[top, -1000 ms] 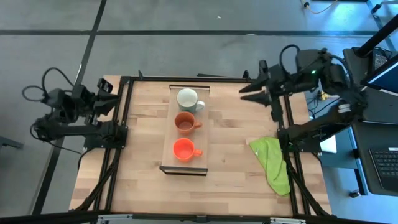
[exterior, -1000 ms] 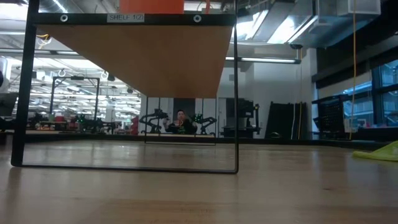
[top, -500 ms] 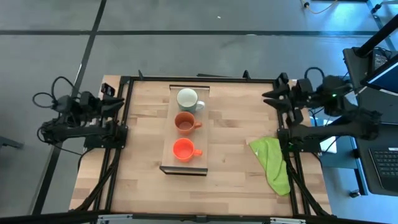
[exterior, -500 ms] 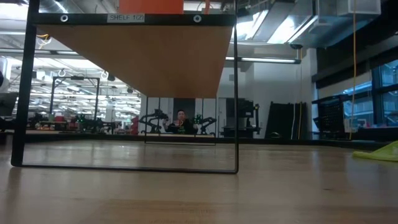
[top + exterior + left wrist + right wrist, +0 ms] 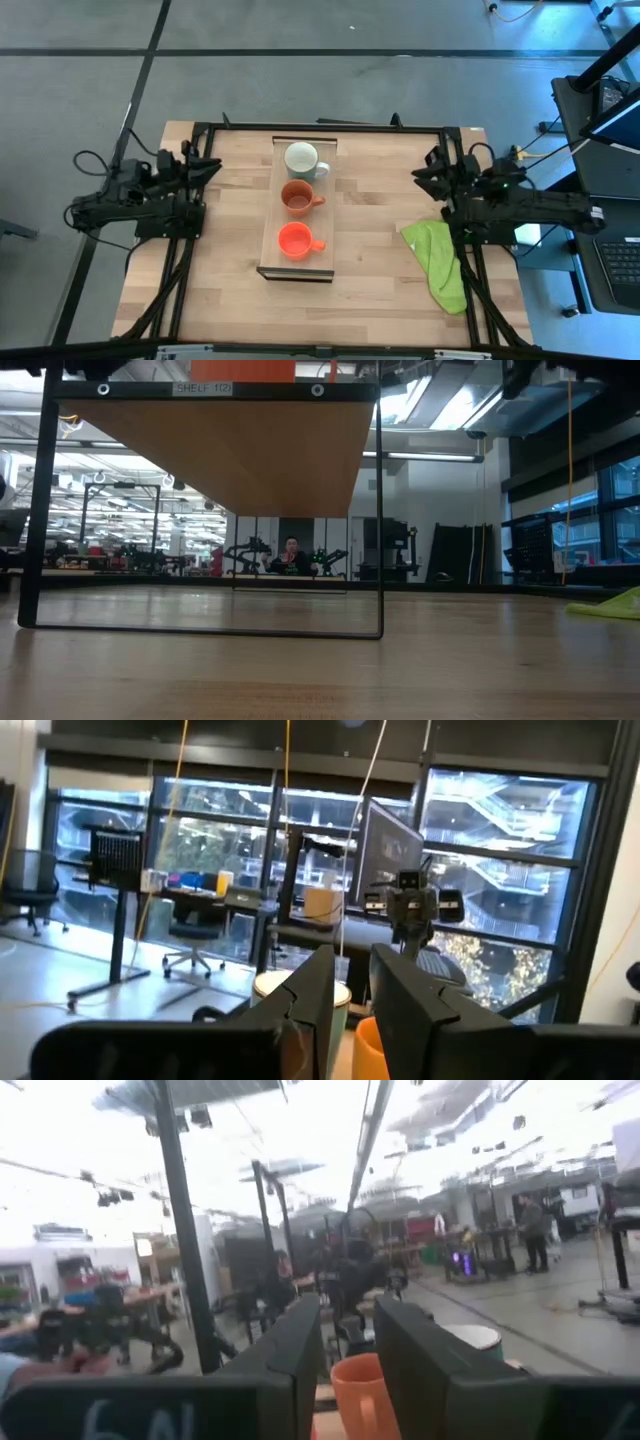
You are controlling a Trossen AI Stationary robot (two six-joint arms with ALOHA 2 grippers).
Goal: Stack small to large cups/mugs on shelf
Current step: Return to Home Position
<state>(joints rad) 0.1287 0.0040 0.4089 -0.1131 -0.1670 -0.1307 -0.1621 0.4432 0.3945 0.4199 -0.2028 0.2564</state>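
Three mugs stand in a row on their bases on the raised light-wood shelf (image 5: 297, 262): the pale white mug (image 5: 301, 158) at the far end, the brownish-orange mug (image 5: 297, 197) in the middle, the orange-red mug (image 5: 295, 240) at the near end. None is stacked. My left gripper (image 5: 205, 163) is moving high above the table's left edge and points at the shelf. My right gripper (image 5: 420, 172) is moving high above the table near the right edge and also faces it. Each wrist view shows a narrow gap between the fingers, with nothing in it.
A green cloth (image 5: 440, 262) lies on the table near the right edge, below my right arm. The low view shows the shelf's underside (image 5: 230, 450) on a thin black frame. Bare tabletop lies on both sides of the shelf. A person sits far off in the room.
My right gripper has drawn back from above the table toward the right edge and come down. My left arm has folded lower, and its gripper has moved a little toward the shelf. The mugs have stayed where they were.
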